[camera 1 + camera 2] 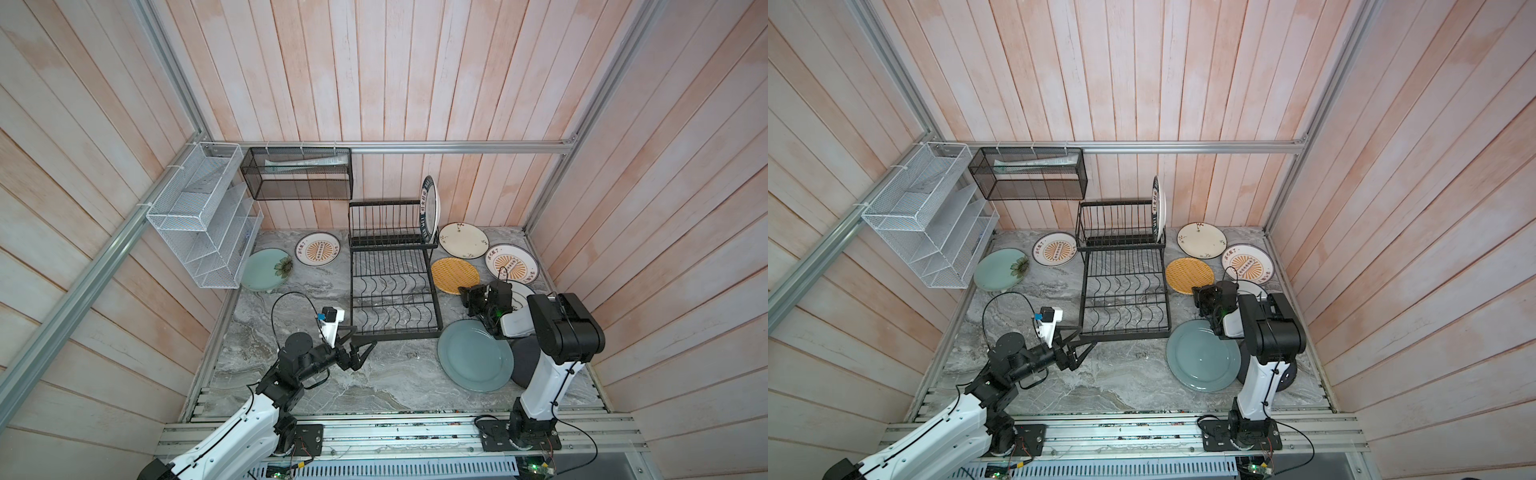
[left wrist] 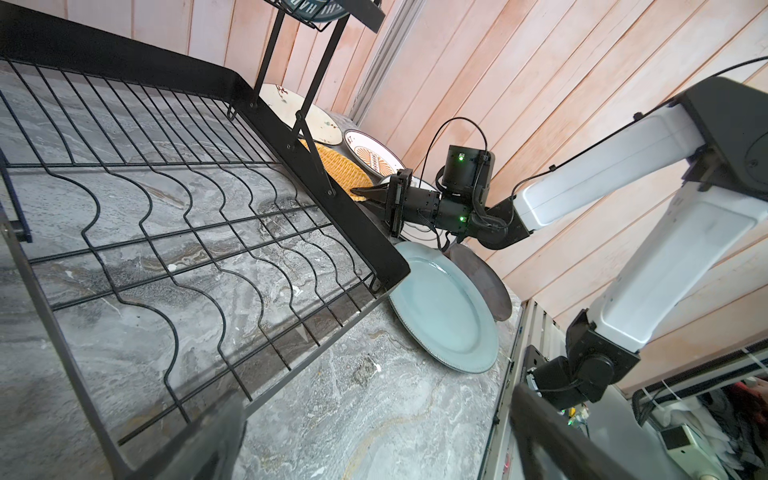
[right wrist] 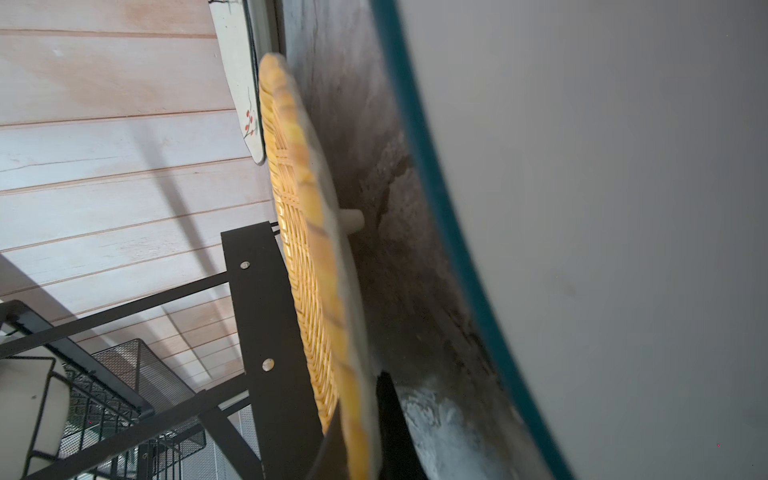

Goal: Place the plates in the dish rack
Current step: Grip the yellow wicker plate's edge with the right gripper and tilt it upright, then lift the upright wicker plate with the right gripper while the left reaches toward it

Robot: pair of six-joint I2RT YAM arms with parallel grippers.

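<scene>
The black dish rack [image 1: 395,333] stands mid-table, and one black-ringed plate [image 1: 430,208] is upright in its upper tier. My right gripper [image 1: 463,291] [image 3: 361,453] is shut on the near rim of the yellow woven plate [image 1: 453,274] [image 3: 307,249], just right of the rack. Around it lie cream floral [image 1: 463,240], sunburst [image 1: 513,262], grey-blue [image 1: 473,357] and black [image 1: 525,361] plates. A white plate [image 1: 521,293] is half hidden under the right wrist. Left of the rack lie a pale green [image 1: 266,269] and a sunburst plate [image 1: 318,248]. My left gripper [image 1: 360,337] [image 2: 374,449] hangs open and empty at the rack's front left corner.
A black mesh basket [image 1: 299,174] hangs on the back wall. A white mesh organizer [image 1: 203,216] hangs on the left wall. Wooden walls close three sides, and an aluminium rail [image 1: 395,432] runs along the front.
</scene>
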